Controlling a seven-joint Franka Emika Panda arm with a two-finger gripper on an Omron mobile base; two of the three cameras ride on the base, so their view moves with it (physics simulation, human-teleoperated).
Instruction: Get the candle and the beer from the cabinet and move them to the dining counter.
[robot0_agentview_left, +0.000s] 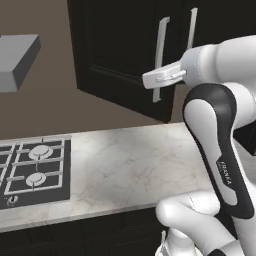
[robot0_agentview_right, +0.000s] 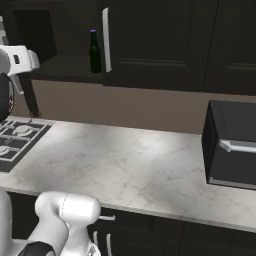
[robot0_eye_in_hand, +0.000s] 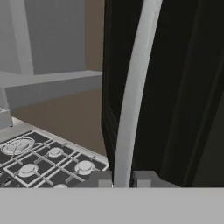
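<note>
The beer (robot0_agentview_right: 95, 51) stands upright on the cabinet (robot0_agentview_left: 120, 55) shelf, in the open left bay, just beside the edge of the door that carries a silver bar handle. The candle cannot be made out in the dark interior. In the hand view the gripper (robot0_eye_in_hand: 121, 179) sits at the long vertical handle (robot0_eye_in_hand: 133, 92) of the cabinet door — its two grey fingertips (robot0_eye_in_hand: 98, 180) flank the bar closely, one on each side, narrowed around it and seemingly clamped on it. In the left base view the white hand reaches up to the lower part of that handle. Below lie the marble counter (robot0_agentview_left: 130, 165) and the gas hob (robot0_agentview_left: 35, 170); a dark microwave (robot0_agentview_right: 232, 145) sits on the counter to the right.
</note>
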